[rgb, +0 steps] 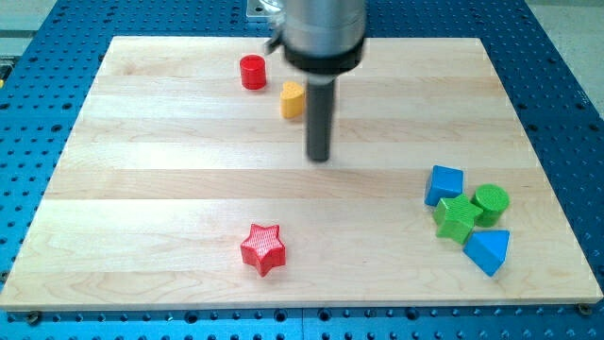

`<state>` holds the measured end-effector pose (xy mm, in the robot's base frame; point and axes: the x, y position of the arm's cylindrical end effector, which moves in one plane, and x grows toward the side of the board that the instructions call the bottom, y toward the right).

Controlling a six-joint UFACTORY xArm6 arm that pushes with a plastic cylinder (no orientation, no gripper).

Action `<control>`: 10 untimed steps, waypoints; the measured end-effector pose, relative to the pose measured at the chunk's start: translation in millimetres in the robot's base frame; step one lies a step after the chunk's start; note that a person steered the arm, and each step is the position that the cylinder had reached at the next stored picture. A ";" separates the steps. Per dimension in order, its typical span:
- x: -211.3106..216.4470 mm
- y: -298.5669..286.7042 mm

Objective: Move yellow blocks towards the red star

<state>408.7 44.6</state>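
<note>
A yellow block (293,99) lies near the view's top, just right of a red cylinder (252,72). The red star (263,248) lies low on the board, a little left of centre. My tip (319,158) rests on the board below and to the right of the yellow block, a short gap apart from it. The rod rises from the tip to the arm's grey body at the view's top. The red star is far below the tip and slightly to its left.
At the view's right sits a cluster: a blue cube (444,183), a green cylinder (491,202), a green star-like block (457,218) and a blue triangular block (488,250). The wooden board (142,189) lies on a blue perforated table.
</note>
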 end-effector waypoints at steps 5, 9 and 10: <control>-62.9 -42.3; -31.2 -86.3; 44.0 -86.3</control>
<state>452.7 -41.8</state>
